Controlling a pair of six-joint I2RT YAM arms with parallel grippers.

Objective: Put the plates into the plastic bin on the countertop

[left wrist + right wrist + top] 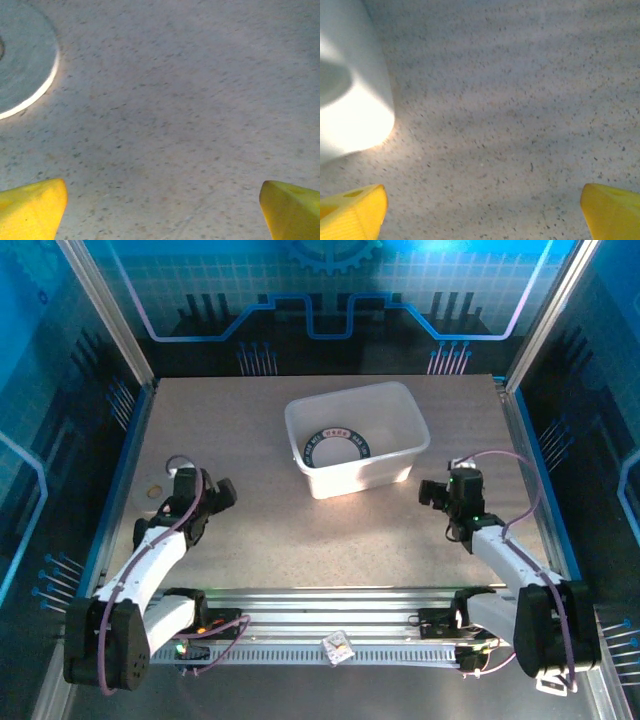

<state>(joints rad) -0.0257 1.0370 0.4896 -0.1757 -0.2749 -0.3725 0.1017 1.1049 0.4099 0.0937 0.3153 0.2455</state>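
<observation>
Plastic bin (395,455) sat at middle of countertop (260,530), holding one plate (337,448): dark rim, white centre. Rim lettering too small to read. Left gripper (203,492) and right gripper (447,492) hovered on either side of bin, jaws spread wide, empty.

Tabletop (250,530): matt, beige, dark-speckled, stone-look, fine grain close under both sets of jaws. Plastic bin (362,480): translucent white plastic, smooth, mild sheen, and its corner glares bright ahead-left of the right jaws. Plate (338,448) in the bin: glossy, dark rim band, white centre, looks glazed. Round disc (20,65) ahead-left of the left jaws: smooth flat grey face, bright edge, material can't tell. Fingertips (30,207): yellow plastic, matt, slightly textured. Arm shells (150,565): smooth white plastic with black joints. Rails (330,610) behind the jaws: brushed metal, ribbed. Cable (520,465): purple sheathing, smooth.
</observation>
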